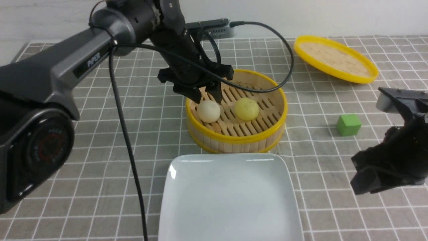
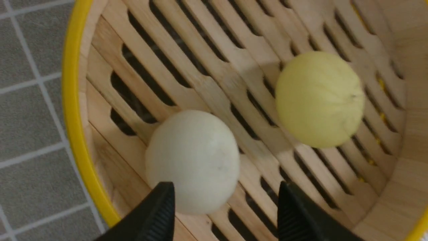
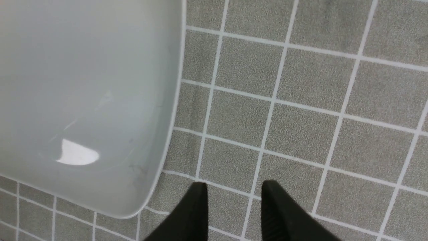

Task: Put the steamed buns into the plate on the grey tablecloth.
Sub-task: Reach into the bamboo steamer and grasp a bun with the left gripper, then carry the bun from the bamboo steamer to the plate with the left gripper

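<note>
The off-white bun (image 1: 208,111) and the pale yellow bun (image 1: 246,109) sit side by side inside the bamboo steamer (image 1: 236,138). My left gripper (image 1: 207,96) hangs open just above and behind the off-white bun; in the left wrist view its gripper (image 2: 225,194) has one finger over the off-white bun's (image 2: 193,160) edge, and the yellow bun (image 2: 319,98) lies apart. The white square plate (image 1: 187,214) lies empty in front of the steamer on the grey tablecloth (image 1: 100,167). My right gripper (image 3: 234,190) is open and empty above the cloth beside the plate's rim (image 3: 167,134).
The steamer's flat yellow-rimmed lid (image 1: 335,58) lies at the far right. A green cube (image 1: 348,125) sits right of the steamer, near my right arm (image 1: 391,160). A black cable (image 1: 127,140) hangs from the left arm down past the plate's left side.
</note>
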